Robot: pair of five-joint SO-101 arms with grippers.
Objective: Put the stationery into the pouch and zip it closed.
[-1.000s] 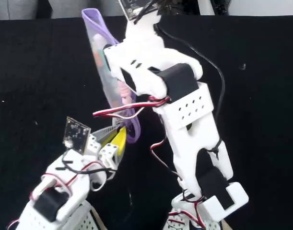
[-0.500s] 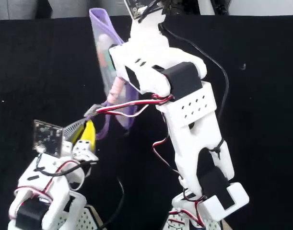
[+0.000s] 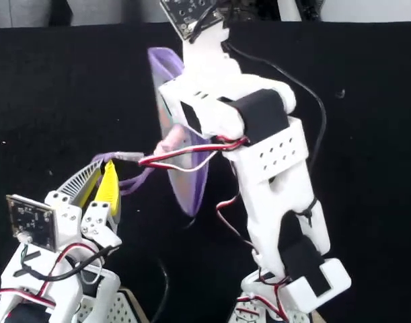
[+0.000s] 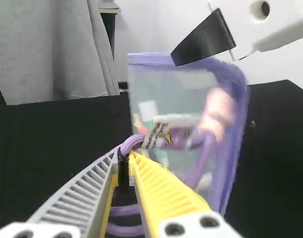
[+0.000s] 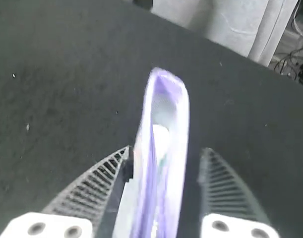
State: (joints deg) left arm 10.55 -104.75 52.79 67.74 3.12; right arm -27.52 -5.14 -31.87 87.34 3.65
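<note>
Pinched the braided purple cord [image 4: 136, 141] between the ribbed grey and yellow jaws of the left gripper [image 4: 125, 157]. Released the pouch [image 4: 186, 94] edgewise from the jaws of the right gripper [image 5: 166, 151], aloft over the black surface [image 3: 57, 87] near its far edge: flat, clear soft plastic, purple-trimmed, stationery [image 4: 147, 110] inside.

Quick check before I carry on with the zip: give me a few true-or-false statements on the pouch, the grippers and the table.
1. The pouch lies flat on the table. False: the left gripper holds it up by its cord, off the table.
2. The left gripper is shut on the purple cord that hangs from the pouch. True.
3. Items show through the pouch's clear side. True.
4. The table cover is white. False: it is black.
</note>
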